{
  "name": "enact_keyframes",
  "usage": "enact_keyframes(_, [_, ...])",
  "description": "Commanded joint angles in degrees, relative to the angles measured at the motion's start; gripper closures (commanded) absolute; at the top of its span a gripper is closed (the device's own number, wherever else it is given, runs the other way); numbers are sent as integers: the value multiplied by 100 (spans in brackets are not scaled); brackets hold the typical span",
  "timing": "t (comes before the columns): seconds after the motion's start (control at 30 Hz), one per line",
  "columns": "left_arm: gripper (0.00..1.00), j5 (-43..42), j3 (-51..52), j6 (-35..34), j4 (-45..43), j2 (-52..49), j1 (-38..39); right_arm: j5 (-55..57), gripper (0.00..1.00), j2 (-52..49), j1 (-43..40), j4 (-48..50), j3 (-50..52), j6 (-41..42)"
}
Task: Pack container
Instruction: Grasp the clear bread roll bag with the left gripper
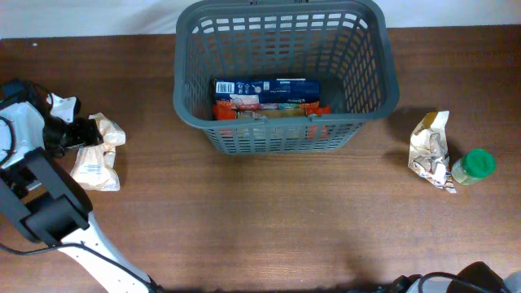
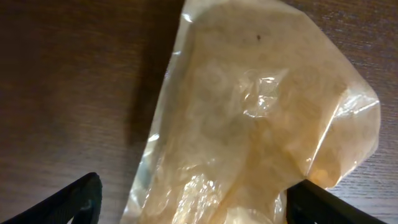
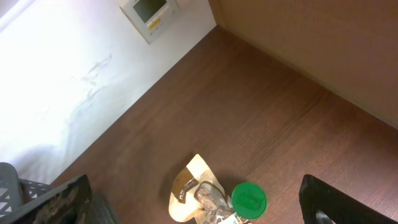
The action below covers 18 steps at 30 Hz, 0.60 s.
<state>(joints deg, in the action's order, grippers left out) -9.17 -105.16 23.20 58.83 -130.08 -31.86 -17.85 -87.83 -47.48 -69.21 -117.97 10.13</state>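
Translucent bag [image 2: 249, 118] sits between left gripper's [image 2: 193, 186] spread fingers [image 2: 71, 202]; right gripper [image 3: 194, 186] gapes toward pouch [image 3: 189, 183] and jar [image 3: 249, 199].

indoor room: wooden table [image 1: 260, 220], wall panel [image 3: 148, 12]

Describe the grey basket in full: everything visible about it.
The basket looks like dark grey plastic, with slotted lattice walls and a rounded-rectangle rim. It stands upright, open at the top, on the brown wooden table, at the far middle, and its far rim reaches the edge of the overhead picture. Inside lie a dark blue packet and, closer to the near wall, orange-red packets. Only the table and its contents touch it.
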Motion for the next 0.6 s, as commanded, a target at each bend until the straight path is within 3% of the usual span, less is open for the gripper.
enact_keyframes(0.0, [18,-96,28,260,120,-306,181,52,1,-7,-17,0,-22,-26])
enact_keyframes(0.13, [18,20,28,424,278,-306,474,52,1,-7,-17,0,-22,-26])
enact_keyframes(0.37, [27,1464,28,428,286,-310,973,52,1,-7,-17,0,-22,-26])
enact_keyframes(0.57, [34,1456,28,431,304,-352,968,52,1,-7,-17,0,-22,-26])
